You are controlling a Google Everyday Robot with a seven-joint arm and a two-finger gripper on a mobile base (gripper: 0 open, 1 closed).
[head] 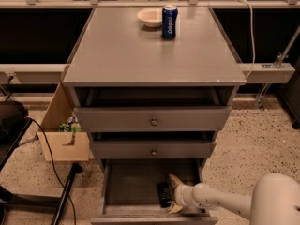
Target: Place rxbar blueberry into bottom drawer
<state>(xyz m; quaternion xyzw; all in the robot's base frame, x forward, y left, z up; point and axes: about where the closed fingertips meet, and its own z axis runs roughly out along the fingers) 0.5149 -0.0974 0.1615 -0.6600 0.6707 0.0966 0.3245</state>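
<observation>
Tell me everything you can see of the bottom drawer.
The bottom drawer is the lowest of three, grey, wooden-looking, pulled out so its plain floor shows. A dark snack bar lies flat on that floor, right of centre. The gripper reaches in from the right, open, its fingers spread either side of the bar; contact cannot be told.

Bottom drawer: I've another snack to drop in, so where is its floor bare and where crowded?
The grey wooden bottom drawer has bare floor across its left half and back, between the left wall and the flat navy-wrapped rxbar blueberry. The right front is crowded: the bar lies there with the robot's cream pincer, open, beside it.
</observation>
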